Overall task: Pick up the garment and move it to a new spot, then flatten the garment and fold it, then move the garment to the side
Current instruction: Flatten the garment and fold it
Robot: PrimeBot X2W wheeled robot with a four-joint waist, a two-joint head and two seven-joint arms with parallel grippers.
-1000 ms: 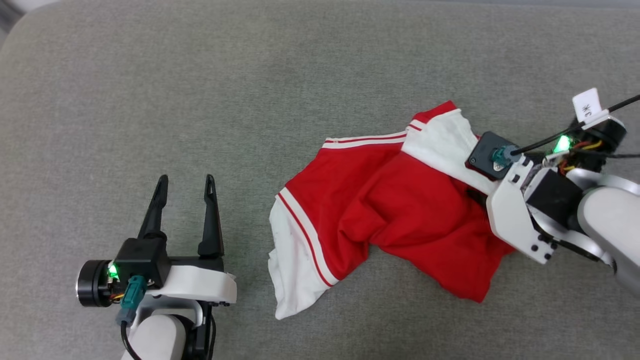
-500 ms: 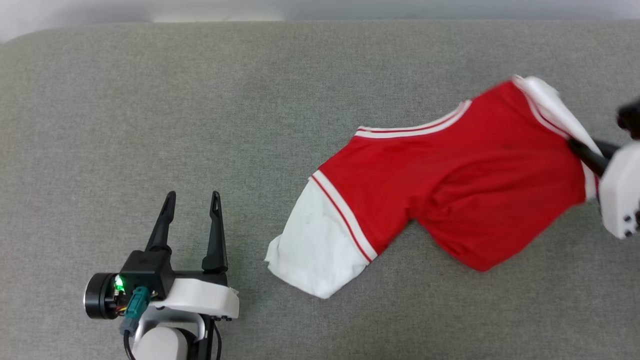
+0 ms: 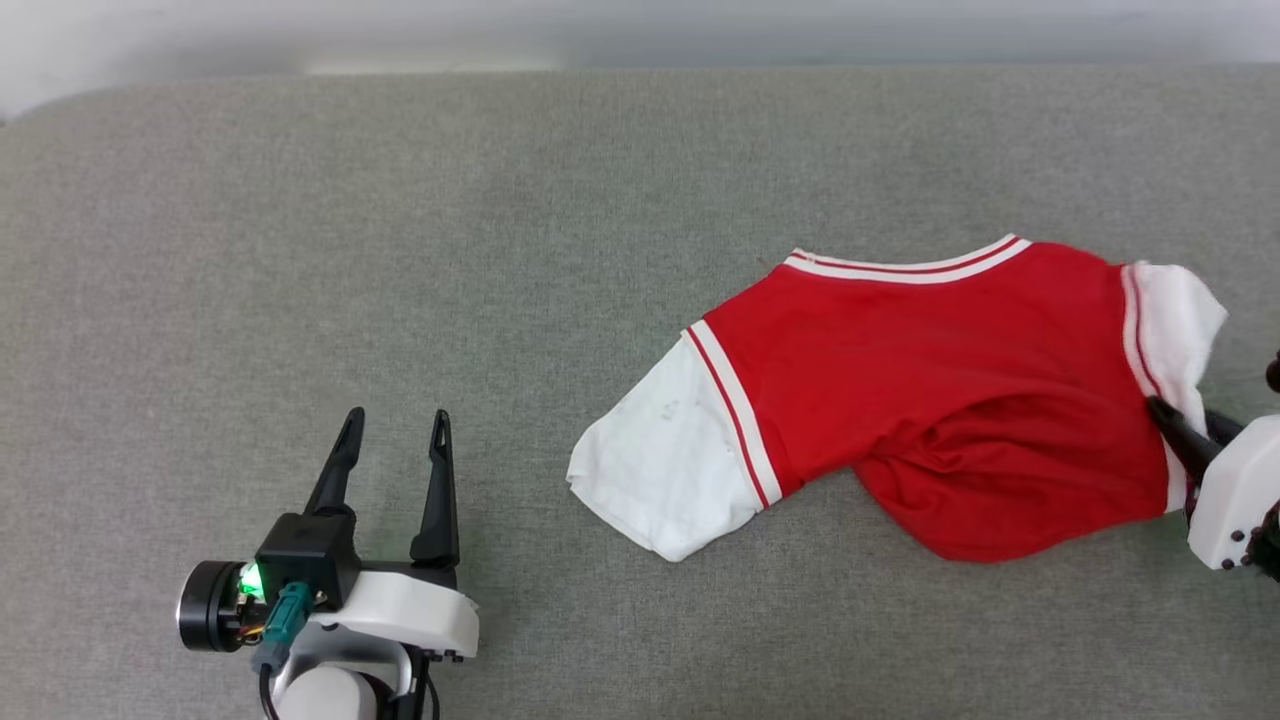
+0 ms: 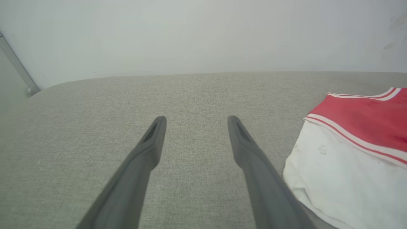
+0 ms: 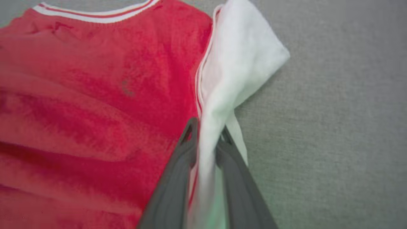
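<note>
The grey cushion (image 3: 400,250) spans the head view, and its coarse weave could drag on cloth pulled across it. The garment (image 3: 930,400) lies right of centre in that view. Its red body is bunched into folds along the lower edge, and one white sleeve (image 3: 665,480) spreads toward lower centre. It is not flat, and if it is pulled low rather than lifted, I judge those folds would deepen or the body would roll under itself. The other sleeve (image 5: 241,57), near the right edge of the head view, is the only part held. The right gripper (image 5: 208,127) is clenched on a narrow pinch of its white cloth beside the striped seam. Thin, shiny fabric may slip from so small a bite, or the whole weight may hang off one sleeve and twist. That gripper sits at the far right edge of the head view, so a move rightward could carry the grasp out of sight. The left gripper (image 3: 396,414), at lower left, is spread wide over bare cushion, well apart from the garment, and offers no second hold.
</note>
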